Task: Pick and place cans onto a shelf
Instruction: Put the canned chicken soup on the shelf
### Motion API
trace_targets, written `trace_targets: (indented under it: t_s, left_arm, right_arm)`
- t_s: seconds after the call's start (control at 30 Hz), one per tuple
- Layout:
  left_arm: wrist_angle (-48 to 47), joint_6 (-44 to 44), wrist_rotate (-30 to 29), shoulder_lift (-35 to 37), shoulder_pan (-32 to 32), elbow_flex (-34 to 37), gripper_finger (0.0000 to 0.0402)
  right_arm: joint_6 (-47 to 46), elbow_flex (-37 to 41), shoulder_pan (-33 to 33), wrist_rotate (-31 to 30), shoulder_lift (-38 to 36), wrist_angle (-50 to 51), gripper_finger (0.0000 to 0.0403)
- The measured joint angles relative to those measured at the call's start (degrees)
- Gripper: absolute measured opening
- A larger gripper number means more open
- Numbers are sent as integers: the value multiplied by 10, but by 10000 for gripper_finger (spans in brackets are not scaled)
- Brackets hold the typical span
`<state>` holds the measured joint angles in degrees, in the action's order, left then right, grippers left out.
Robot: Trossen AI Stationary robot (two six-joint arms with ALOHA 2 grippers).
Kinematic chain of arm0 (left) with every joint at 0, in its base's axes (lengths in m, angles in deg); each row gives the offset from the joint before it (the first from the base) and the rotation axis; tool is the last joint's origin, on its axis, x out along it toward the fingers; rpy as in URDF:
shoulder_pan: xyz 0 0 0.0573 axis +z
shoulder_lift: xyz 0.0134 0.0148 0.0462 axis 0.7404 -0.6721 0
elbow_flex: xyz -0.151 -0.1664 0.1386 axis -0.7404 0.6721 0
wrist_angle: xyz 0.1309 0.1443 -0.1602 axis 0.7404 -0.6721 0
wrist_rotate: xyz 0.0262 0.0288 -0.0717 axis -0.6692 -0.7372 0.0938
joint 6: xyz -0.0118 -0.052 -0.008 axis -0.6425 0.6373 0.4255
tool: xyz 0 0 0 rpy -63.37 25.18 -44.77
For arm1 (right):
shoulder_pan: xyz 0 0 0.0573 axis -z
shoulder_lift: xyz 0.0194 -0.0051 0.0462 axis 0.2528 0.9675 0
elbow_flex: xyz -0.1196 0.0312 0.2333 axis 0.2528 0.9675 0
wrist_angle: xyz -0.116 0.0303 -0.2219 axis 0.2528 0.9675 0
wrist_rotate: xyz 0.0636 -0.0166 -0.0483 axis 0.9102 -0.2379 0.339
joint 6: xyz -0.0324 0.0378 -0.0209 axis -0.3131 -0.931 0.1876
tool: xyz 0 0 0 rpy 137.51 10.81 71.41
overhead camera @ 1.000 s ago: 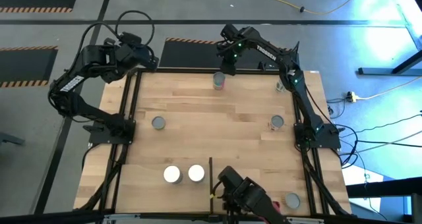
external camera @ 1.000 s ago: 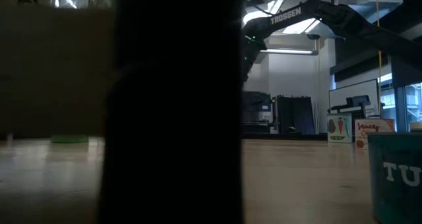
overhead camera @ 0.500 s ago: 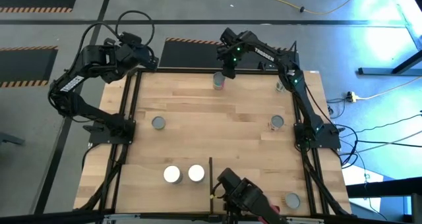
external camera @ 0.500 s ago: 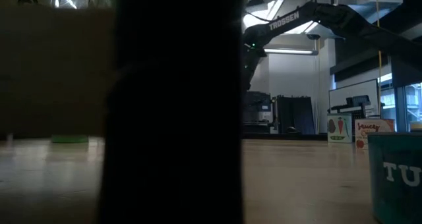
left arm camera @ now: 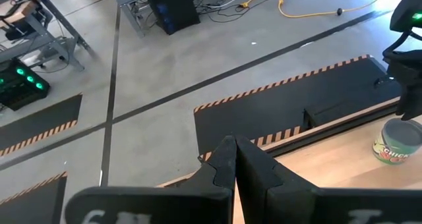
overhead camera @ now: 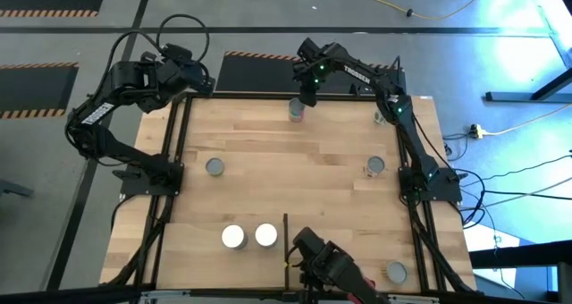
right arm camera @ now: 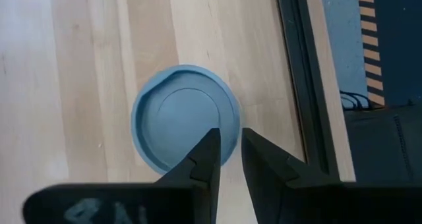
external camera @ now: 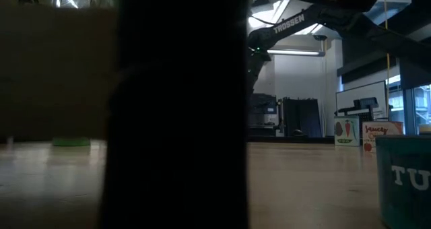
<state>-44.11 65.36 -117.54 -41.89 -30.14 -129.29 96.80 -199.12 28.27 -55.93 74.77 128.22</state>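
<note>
My right hand (overhead camera: 305, 97), fingers nearly closed and empty, hovers above a can (overhead camera: 297, 110) at the desk's (overhead camera: 295, 174) far edge; my left hand (left arm camera: 234, 159) waits clenched. Six other cans remain scattered.

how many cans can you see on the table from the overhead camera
7: one at the far edge under the right gripper, one near the far right corner, one mid-right, one mid-left, two white-topped near the front, one front right. The front arm may hide more.
</note>
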Motion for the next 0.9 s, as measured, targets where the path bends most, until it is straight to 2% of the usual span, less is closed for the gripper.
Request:
trace_targets:
  t_s: [0.9]
  left_arm:
    - [0,0,0,0,0,0,0]
  right_arm:
    - [-2,-2,-2,26,24,-6,65]
